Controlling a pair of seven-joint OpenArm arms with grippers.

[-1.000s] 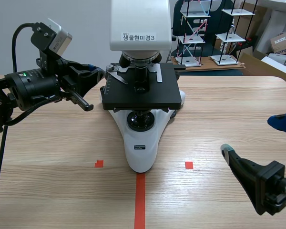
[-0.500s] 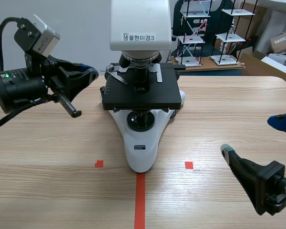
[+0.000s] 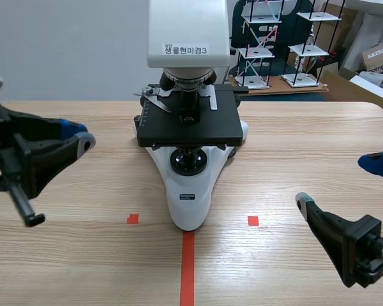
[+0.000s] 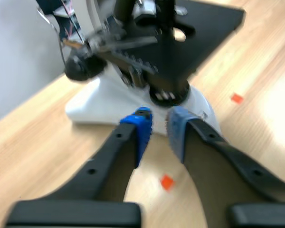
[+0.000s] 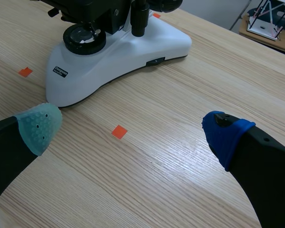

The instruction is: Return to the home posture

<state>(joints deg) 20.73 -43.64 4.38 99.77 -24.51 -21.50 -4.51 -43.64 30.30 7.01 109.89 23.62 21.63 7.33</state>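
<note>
Over the last second the left arm pulls away from the microscope [image 3: 190, 204]. Its left gripper [image 3: 57, 178], which was level with the left side of the black stage, now hangs lower and close to the table's [image 3: 293, 140] left edge, well apart from the instrument. The right gripper [image 3: 338, 183] has not moved and rests low near the right edge. Judging by this, the retreat to the home posture looks nearly done on the left and already settled on the right.

In its wrist view the left gripper [image 4: 159, 126] holds nothing. Its blue pads stand a narrow gap apart, pointing toward the microscope's white base. The view is blurred, which fits an arm in motion. The right gripper [image 5: 130, 126] is spread wide and empty, one grey-green pad and one blue, with bare wood and an orange mark between them.

The microscope stands upright at the middle of the table, untouched, white foot toward the robot, black stage above it.
</note>
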